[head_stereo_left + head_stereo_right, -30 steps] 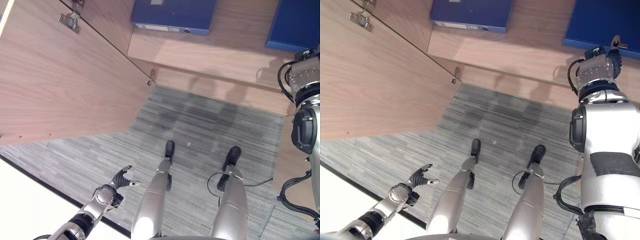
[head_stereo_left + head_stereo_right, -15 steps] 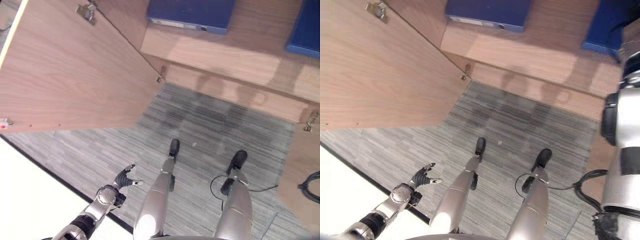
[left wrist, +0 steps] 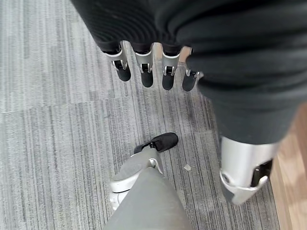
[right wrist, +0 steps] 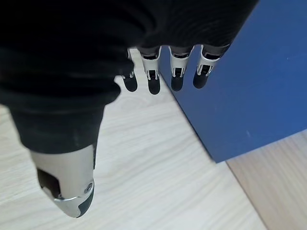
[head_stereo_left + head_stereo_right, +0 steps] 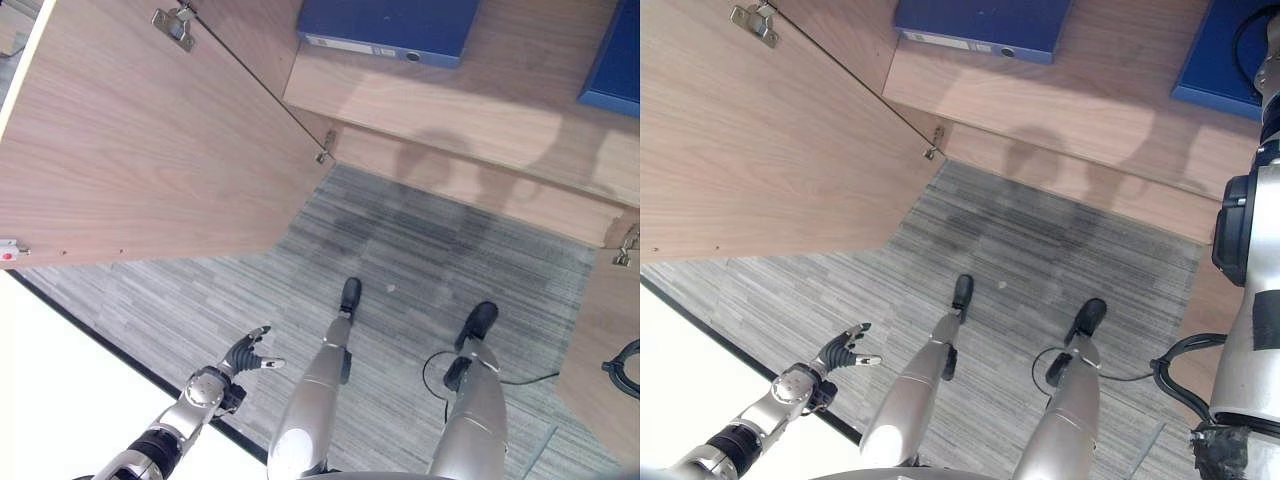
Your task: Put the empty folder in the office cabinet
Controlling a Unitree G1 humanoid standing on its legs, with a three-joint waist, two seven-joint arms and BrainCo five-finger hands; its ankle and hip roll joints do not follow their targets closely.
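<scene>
A blue folder (image 5: 385,25) lies flat on the cabinet's wooden shelf (image 5: 470,105) at the top. A second blue folder (image 5: 1225,55) lies on the same shelf at the far right. In the right wrist view my right hand (image 4: 153,79) hovers over this folder (image 4: 249,86) with straight fingers and its thumb apart, holding nothing. My left hand (image 5: 245,355) hangs low at my left side above the carpet, open and empty, its fingers (image 3: 146,72) relaxed.
The cabinet's left door (image 5: 130,130) stands wide open, swung out over the grey carpet (image 5: 400,240). A second door's edge with a hinge (image 5: 625,255) shows at the right. A white surface (image 5: 60,400) borders the lower left.
The whole picture has shifted, so the camera moved. My right arm has drawn towards the right edge, away from the middle of the shelf. The left hand has hardly moved.
</scene>
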